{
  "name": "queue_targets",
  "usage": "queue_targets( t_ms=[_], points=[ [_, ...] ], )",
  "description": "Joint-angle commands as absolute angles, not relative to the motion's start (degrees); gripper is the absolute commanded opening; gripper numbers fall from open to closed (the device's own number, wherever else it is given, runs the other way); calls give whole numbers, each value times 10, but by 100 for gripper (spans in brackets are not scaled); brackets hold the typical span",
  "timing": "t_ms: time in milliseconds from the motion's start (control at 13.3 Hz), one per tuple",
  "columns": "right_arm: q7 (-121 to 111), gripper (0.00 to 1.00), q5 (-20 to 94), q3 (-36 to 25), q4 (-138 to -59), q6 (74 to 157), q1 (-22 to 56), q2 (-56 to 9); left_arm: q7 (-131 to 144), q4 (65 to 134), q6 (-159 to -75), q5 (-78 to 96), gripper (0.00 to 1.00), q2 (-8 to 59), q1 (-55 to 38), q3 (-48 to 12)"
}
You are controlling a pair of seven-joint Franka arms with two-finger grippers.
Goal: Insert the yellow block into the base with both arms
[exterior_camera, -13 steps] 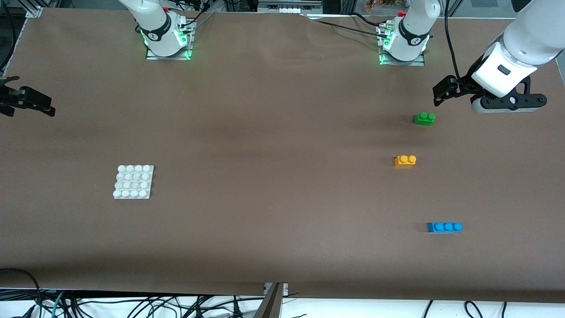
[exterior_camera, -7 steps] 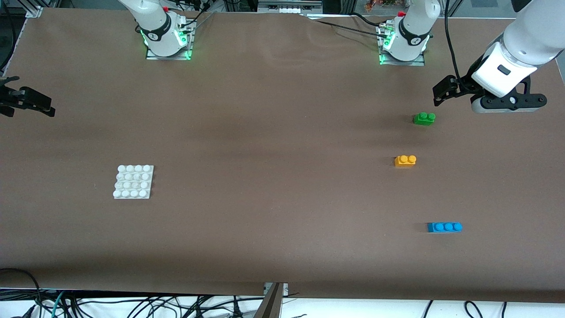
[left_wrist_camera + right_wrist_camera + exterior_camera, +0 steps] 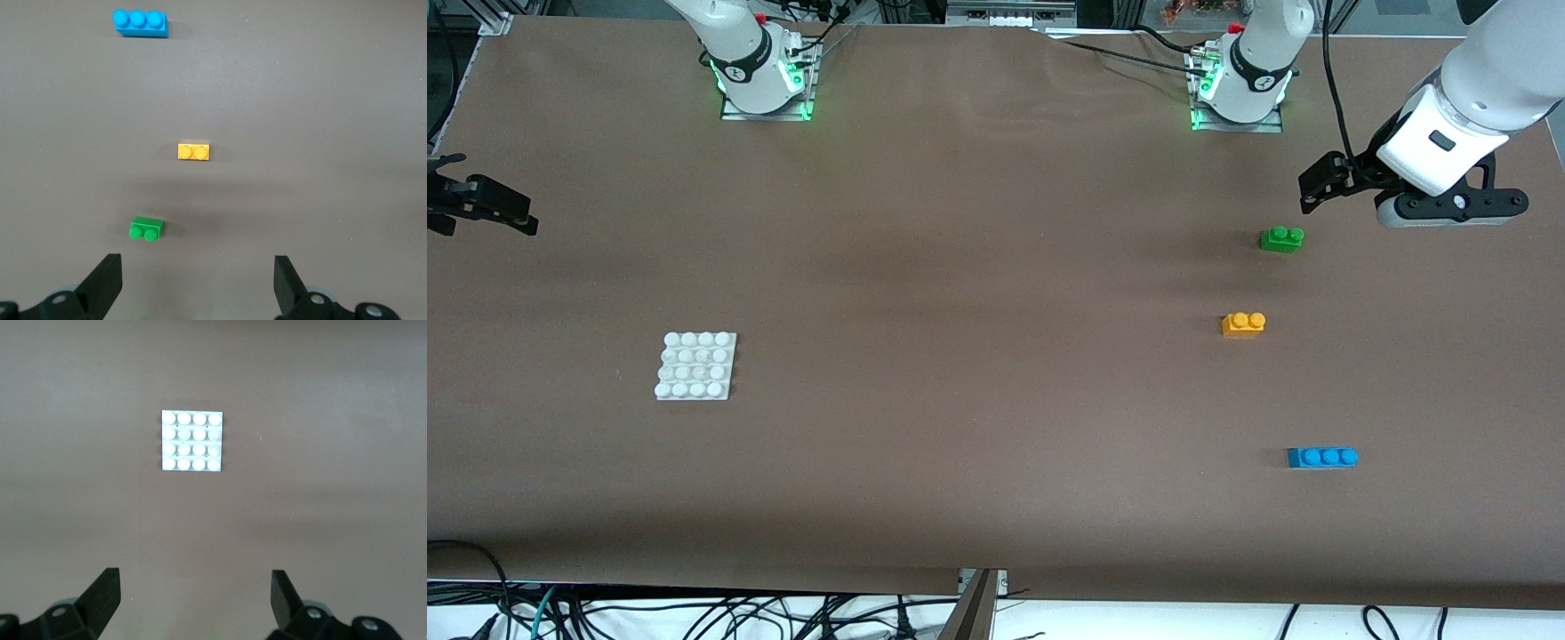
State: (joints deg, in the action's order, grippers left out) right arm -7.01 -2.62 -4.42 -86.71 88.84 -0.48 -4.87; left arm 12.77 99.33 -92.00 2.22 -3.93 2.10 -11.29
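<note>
The yellow block [image 3: 1243, 324] lies flat on the brown table [image 3: 978, 267], studs up, toward the left arm's end, between the green brick [image 3: 1281, 238], which is farther from the front camera, and the blue brick [image 3: 1322, 457], which is nearer; all three lie apart from one another. The base [image 3: 697, 365] rests alone toward the right arm's end, well apart from the block. The left gripper [image 3: 197, 283] hovers over bare table just beside the green brick with its fingers spread wide and nothing between them; the right gripper [image 3: 193, 600] hangs over the table edge at the right arm's end, likewise spread and empty, and looks down on the base. Judged from its look, the block is light, rigid, smooth plastic, likely to slip or tip under an off-centre pinch; the sound hold would be across its two long flat sides, below the studs, leaving the underside free for pressing onto the base. The base seems light enough to slide unless steadied. In the front view the right gripper is cut off at the frame edge, and the block's underside and the base's thickness cannot be made out.
</note>
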Motion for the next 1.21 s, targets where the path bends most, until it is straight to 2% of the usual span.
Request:
queue_targets(
  t_ms=[0, 527, 1130],
  points=[
    [-75, 100, -17, -39, -860, 888, -13, -49, 124, 977, -908, 8, 100, -33, 18, -113],
    [-74, 100, -17, -38, -860, 888, -12, -49, 123, 978, -908, 8, 100, -33, 18, -113],
    [-75, 100, -23, -38, -861, 888, -12, -88, 123, 978, -909, 8, 100, -33, 18, -113]
  ],
)
